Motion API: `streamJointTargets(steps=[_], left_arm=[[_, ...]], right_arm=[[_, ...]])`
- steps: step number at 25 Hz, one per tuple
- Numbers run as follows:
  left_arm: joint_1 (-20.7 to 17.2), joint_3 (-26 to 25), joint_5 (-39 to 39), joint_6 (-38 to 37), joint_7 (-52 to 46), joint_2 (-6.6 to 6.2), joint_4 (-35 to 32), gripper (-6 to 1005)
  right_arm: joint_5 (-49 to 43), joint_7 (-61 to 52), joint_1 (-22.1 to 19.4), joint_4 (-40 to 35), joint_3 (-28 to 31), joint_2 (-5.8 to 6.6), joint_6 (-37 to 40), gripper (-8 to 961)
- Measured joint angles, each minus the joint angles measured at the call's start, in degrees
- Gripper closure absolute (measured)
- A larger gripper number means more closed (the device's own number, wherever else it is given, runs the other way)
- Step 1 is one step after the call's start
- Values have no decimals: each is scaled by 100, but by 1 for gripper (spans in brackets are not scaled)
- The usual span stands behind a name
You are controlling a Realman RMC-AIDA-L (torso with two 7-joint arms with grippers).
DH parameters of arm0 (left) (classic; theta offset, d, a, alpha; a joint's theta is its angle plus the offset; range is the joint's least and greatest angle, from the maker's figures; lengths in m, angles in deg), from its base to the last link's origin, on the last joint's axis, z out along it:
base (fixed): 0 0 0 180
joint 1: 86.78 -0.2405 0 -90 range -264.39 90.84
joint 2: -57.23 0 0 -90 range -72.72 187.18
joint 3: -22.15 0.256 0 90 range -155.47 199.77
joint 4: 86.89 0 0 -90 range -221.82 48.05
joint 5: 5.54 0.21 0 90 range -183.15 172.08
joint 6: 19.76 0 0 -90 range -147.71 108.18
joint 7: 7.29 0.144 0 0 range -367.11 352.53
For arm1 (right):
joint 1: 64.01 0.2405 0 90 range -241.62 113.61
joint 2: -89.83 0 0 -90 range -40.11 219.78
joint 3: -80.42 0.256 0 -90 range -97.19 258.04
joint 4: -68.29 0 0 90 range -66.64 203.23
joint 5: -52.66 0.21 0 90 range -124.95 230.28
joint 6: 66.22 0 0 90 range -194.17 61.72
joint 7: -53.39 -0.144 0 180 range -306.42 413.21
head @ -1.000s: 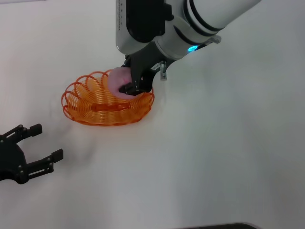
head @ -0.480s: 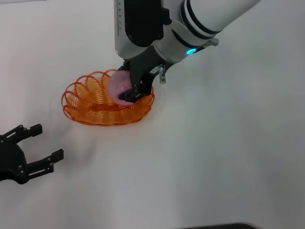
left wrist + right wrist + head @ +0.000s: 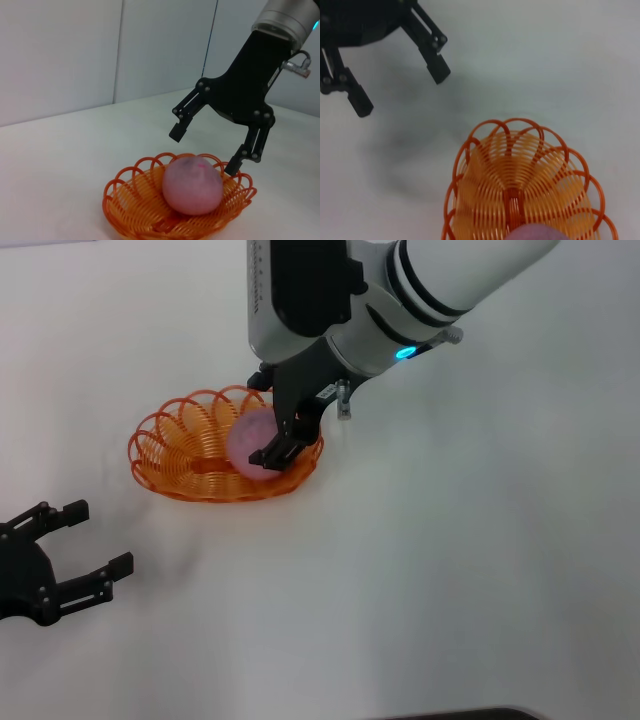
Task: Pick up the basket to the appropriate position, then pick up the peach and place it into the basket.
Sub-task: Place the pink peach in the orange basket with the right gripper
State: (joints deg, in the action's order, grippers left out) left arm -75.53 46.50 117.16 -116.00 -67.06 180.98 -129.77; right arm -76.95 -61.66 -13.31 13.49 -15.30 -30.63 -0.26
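The orange wire basket (image 3: 180, 455) sits on the white table, left of centre. The pale pink peach (image 3: 248, 440) rests inside it, toward its right side. My right gripper (image 3: 264, 420) hovers just over the peach, open, with its fingers spread on either side and nothing held. The left wrist view shows the peach (image 3: 192, 185) lying in the basket (image 3: 127, 210) under the open right gripper (image 3: 204, 150), with a gap between fingers and fruit. My left gripper (image 3: 98, 536) is parked open at the near left, apart from the basket.
The right wrist view looks down on the basket (image 3: 520, 175), the top of the peach (image 3: 535, 232) and, beyond them, the open left gripper (image 3: 400, 90). White tabletop (image 3: 470, 560) spreads all around.
The right gripper has opened and let go of the peach, which now lies lower in the basket. The left arm has not moved.
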Motion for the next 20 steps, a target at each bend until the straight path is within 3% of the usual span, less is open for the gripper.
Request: streamJointTargets(steps=[4, 9, 20], left_arm=[[1, 0, 0, 1, 0, 0, 0, 124], [0, 0, -31, 0, 0, 0, 0, 123], [0, 0, -77, 0, 0, 0, 0, 124]], right_arm=[[187, 58, -340, -334, 207, 36, 104, -1], [393, 228, -1137, -966, 822, 51, 459, 0], [852, 757, -2119, -1185, 1894, 74, 710, 1]])
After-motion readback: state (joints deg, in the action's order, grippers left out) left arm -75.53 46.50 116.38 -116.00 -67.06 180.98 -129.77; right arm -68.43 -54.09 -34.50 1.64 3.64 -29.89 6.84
